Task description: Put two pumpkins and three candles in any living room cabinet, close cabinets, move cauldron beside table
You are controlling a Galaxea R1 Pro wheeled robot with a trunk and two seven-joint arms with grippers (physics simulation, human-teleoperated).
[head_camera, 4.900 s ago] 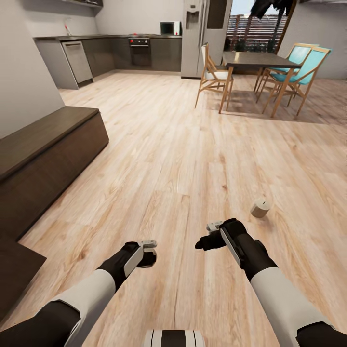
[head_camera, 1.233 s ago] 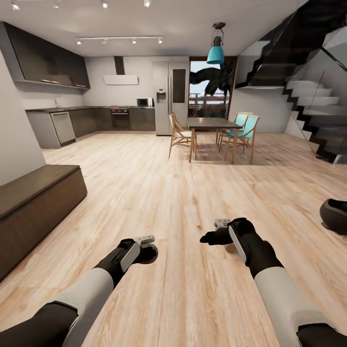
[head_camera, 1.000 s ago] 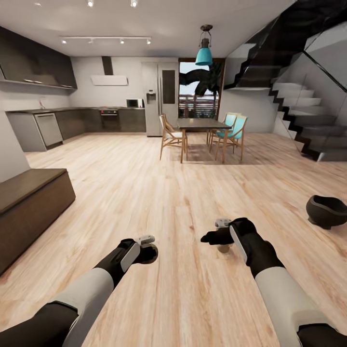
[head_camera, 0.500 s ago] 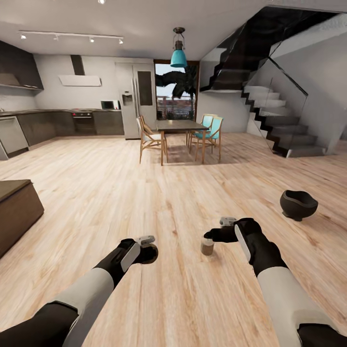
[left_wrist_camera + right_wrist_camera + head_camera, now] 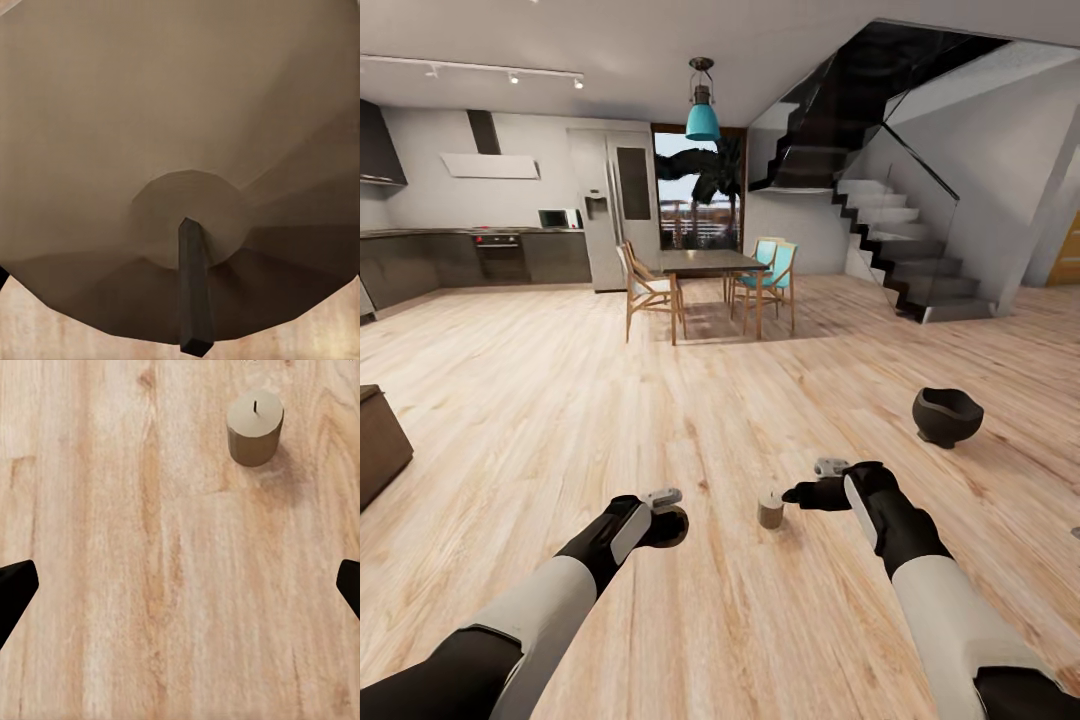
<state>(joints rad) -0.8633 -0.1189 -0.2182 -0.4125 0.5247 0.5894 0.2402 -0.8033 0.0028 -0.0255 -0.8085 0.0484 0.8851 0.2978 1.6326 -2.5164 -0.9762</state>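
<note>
A: Since the earlier frames the whole view has swung right: the cabinet (image 5: 378, 445) has slid almost off the left edge, stairs and cauldron came in. That's the camera turning, not the things.

B: Left to right then. Left gripper (image 5: 668, 512)?

A: Clamped on a candle (image 5: 180, 150). Its wrist camera sits right against the beige top and dark wick, so that one's in hand.

B: Middle?

A: Second candle (image 5: 770, 510) upright on the floor (image 5: 760, 620), just beside the right gripper (image 5: 800, 494), not touching. In the right wrist view its finger tips sit at opposite edges, spread wide, nothing between them, and the candle (image 5: 255, 427) is ahead and off-centre.

B: So the grab?

A: I'd judge: centre the open jaws over it first, come down straight, close low on the body. It's stubby and could tip or roll.

B: Far right?

A: Cauldron (image 5: 947, 415) on the floor, well apart from the arms.
</note>
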